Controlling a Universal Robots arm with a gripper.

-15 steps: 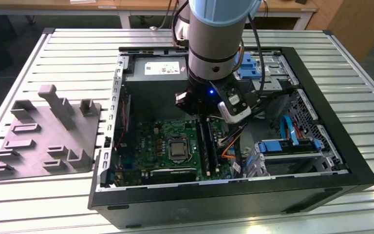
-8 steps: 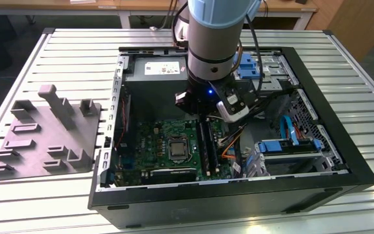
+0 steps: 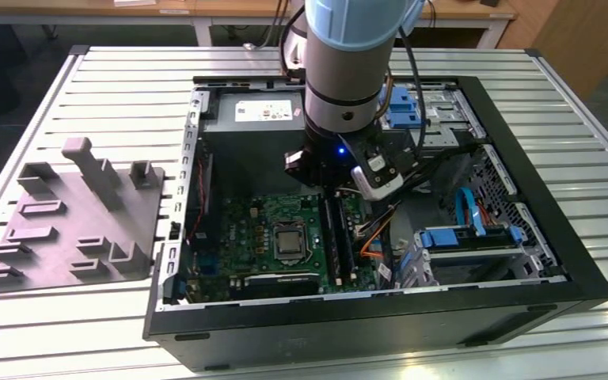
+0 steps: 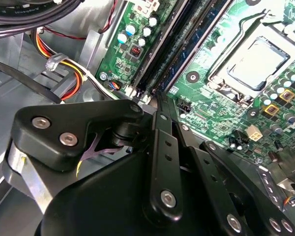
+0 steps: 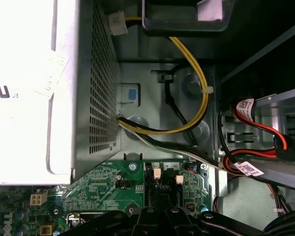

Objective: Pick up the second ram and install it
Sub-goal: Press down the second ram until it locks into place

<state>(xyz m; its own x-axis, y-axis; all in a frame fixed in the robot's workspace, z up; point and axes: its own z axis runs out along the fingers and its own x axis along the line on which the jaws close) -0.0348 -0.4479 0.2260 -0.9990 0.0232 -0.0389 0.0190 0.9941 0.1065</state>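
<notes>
Dark and thin, the second ram [image 4: 179, 44] appears to stand on edge among the long black socket strips on the green motherboard [image 4: 221, 113]. In the exterior view it reads as a dark line [image 3: 332, 237] just beside the processor socket [image 3: 286, 240]. Whether it is fully seated cannot be told.

Directly over its far end hangs the gripper [image 4: 157, 98]. The jaws are drawn narrow, nearly together, with nothing visibly clamped between them. The tip seems to touch or hover just above the end of the strip, near the white latch.

From this the step in hand looks like the install rather than the pick-up: the stick is in the slot region, not on the grey fixture tray [image 3: 72, 222], which lies well apart on the slatted table [image 3: 557, 71], outside the open computer case [image 3: 389, 317].

Seating calls for force straight down along the stick's edge. The tip must stay centred on the thin stick so it does not slip onto the neighbouring socket or the board.

The arm reaches in beside the power supply [image 5: 19, 88], with yellow and black cables [image 5: 196, 98] near, so clearance is tight.
</notes>
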